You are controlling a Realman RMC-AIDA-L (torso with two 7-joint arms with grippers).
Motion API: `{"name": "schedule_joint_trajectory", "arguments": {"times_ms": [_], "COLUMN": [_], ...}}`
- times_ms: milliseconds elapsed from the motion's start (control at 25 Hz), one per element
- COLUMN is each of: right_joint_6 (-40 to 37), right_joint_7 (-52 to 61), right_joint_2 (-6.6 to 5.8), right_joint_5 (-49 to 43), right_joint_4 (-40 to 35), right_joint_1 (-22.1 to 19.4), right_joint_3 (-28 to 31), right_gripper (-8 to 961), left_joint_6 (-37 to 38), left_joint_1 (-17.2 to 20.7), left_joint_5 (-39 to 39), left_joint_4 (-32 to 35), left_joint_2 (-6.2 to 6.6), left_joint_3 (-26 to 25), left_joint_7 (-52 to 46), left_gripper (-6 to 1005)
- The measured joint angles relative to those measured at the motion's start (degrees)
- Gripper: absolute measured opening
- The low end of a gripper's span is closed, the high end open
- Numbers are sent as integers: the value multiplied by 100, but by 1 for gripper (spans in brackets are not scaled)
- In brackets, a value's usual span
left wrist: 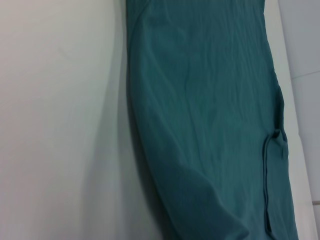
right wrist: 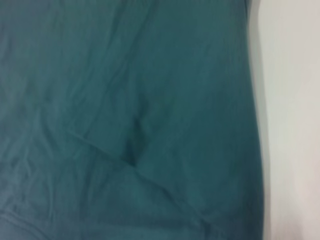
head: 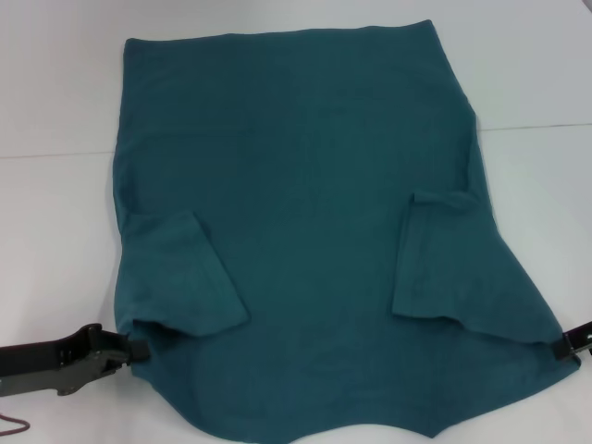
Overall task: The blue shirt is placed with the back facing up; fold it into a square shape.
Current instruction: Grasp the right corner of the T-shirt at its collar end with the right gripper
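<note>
**Both grippers at the shirt's near corners**

The left gripper (head: 139, 350) sits at the near left corner of the blue shirt (head: 305, 185), its tips meeting the cloth edge and pinching it. The right gripper (head: 561, 348) touches the near right corner, mostly out of view, grip unclear. The shirt runs away from both arms, its long axis near to far, so a fold would carry the near edge toward the far hem. It lies back up on the white table (head: 55, 92), both sleeves already turned inward, lightly creased.
</note>
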Motion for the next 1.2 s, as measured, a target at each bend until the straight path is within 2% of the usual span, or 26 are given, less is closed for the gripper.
{"name": "schedule_joint_trajectory", "arguments": {"times_ms": [160,760,1000,1200], "right_joint_6": [73,147,130,117], "right_joint_7": [-1,22,-4,-18], "right_joint_2": [66,187,274,290], "right_joint_5": [-84,-128,-100,35], "right_joint_4": [0,60,62,45], "right_joint_1": [31,117,197,253], "right_joint_3": [-7,-99,-90,-28], "right_gripper": [760,760,737,718], "left_joint_6": [0,-9,-33,-34], "left_joint_1": [0,0,0,4], "left_joint_5": [0,0,0,0], "left_joint_4": [0,1,1,1], "left_joint_2": [0,0,0,0], "left_joint_3": [0,1,0,0], "left_joint_7": [0,0,0,4], "left_gripper": [20,20,21,21]}}
